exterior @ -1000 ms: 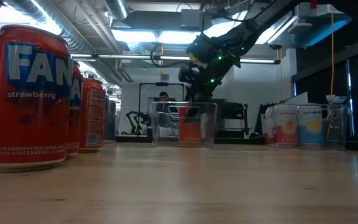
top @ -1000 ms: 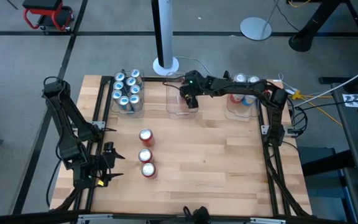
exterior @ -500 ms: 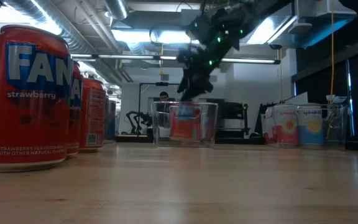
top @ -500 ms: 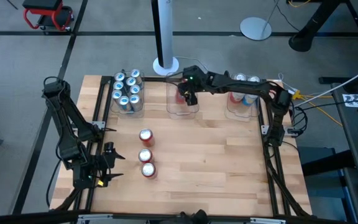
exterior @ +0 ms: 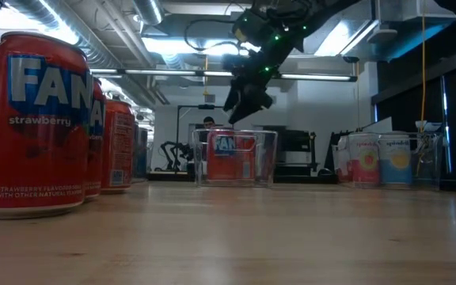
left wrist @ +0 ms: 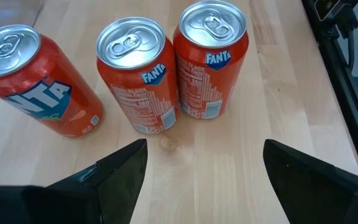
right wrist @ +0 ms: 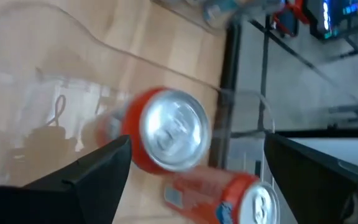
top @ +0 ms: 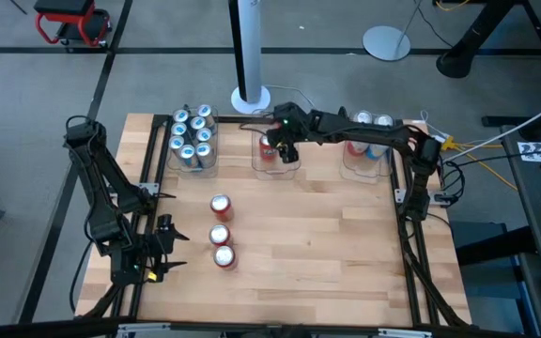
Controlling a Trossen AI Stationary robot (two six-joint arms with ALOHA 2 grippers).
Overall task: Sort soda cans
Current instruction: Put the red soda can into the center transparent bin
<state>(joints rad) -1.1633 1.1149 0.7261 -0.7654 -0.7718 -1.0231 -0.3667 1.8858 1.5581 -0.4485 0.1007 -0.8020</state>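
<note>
On the high view, nearest to the front edge of the table, the left gripper (top: 164,246) waits at about 8 o'clock from the table centre. Its fingers are spread and hold nothing. Just beside it, toward 3 o'clock, three red cans (top: 220,232) stand upright in a short row on the bare wood (top: 327,244). The left wrist view shows the same three red cans (left wrist: 142,74) straight ahead of the open fingers, with their silver tops up, so their long axis is vertical. The left arm is clearly the nearer one to them; the right arm is well apart, at the far side.

Farther, at 12 o'clock, the middle clear bin (top: 276,164) holds a red can (top: 269,149). In the low view this can (exterior: 223,155) stands upright inside the bin. The right gripper (top: 285,148) hangs just above it with fingers spread and pinches nothing; the can is free below it. The right wrist view seems to show a second red can (right wrist: 229,193) lying close by.

At 11 o'clock the far left bin (top: 216,160) is full of blue-teal cans (top: 192,135). At 1 o'clock the far right bin (top: 346,165) holds pink-red and blue cans (top: 372,121).

In my judgement the next pick is one of the three red cans, which must travel toward 1 o'clock to the middle bin.
</note>
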